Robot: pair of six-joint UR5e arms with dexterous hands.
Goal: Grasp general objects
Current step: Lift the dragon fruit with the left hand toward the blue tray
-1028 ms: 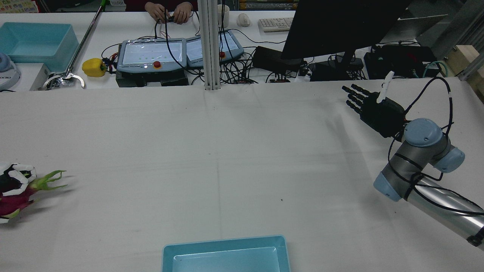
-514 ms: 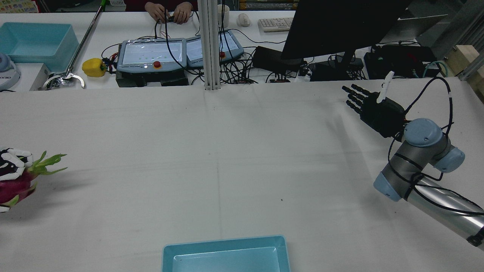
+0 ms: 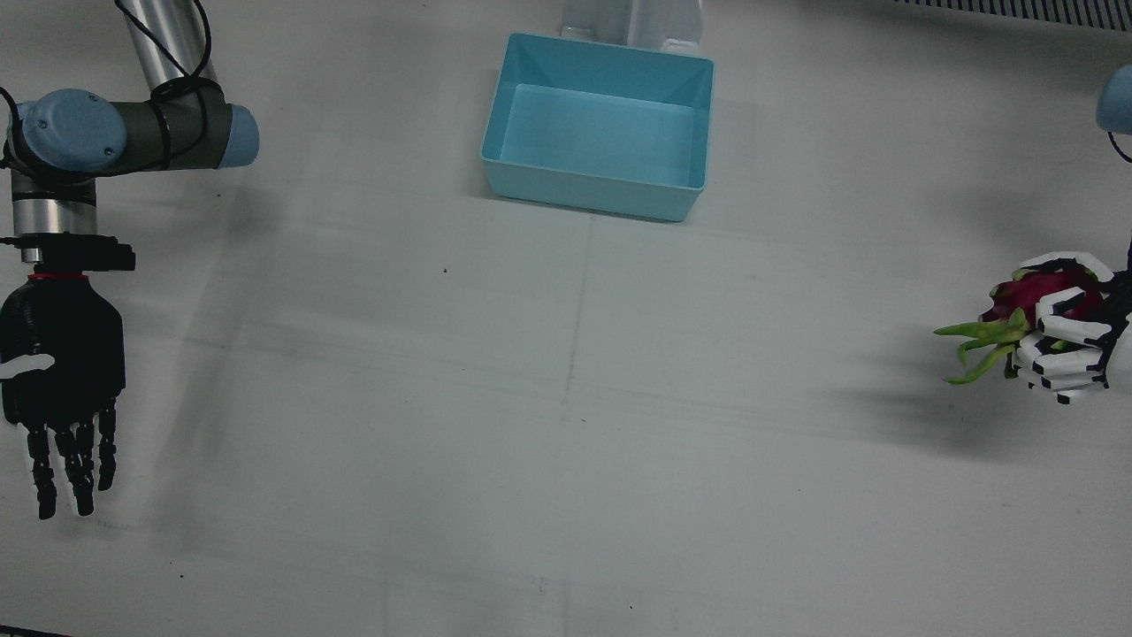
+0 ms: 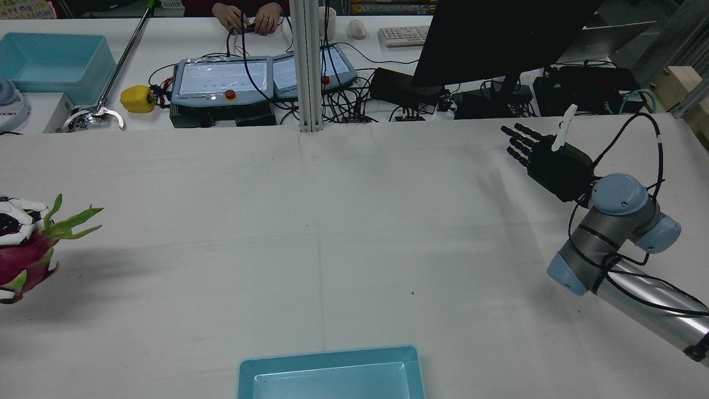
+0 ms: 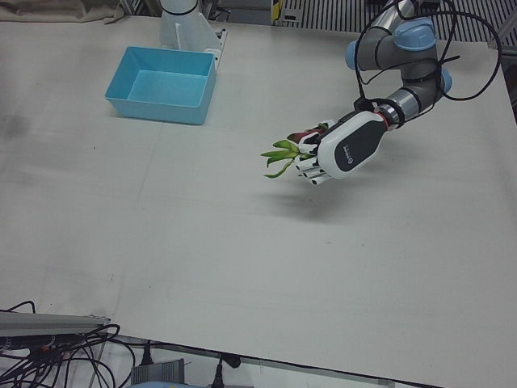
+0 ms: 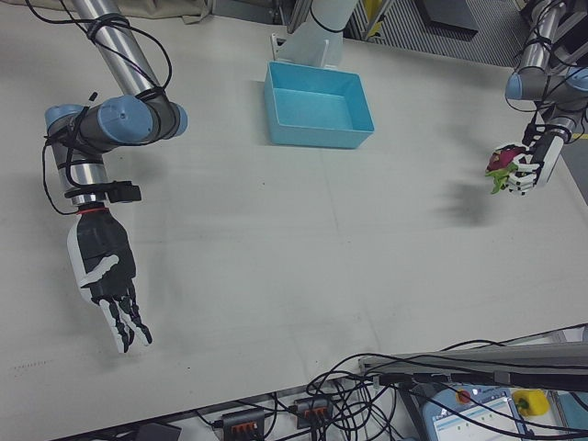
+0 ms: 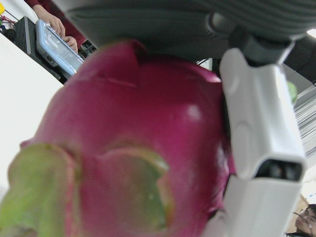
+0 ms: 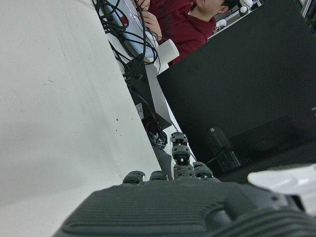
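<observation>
Left robot hand (image 5: 343, 148) clasps dragon fruit (image 4: 25, 257) above desk (image 3: 566, 398); right robot hand (image 3: 60, 354) empty, fingers spread.

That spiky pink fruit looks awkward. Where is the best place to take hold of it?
Probably around its round pink body, as the left hand does now. The dragon fruit has thin green leaf tips at one end, likely too floppy to grip, so fingers wrapping the wide middle from the side, leaves poking free, seems soundest.

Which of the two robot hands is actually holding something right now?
The white left hand, closed around the dragon fruit above the table; the black right hand hangs open and empty.
</observation>
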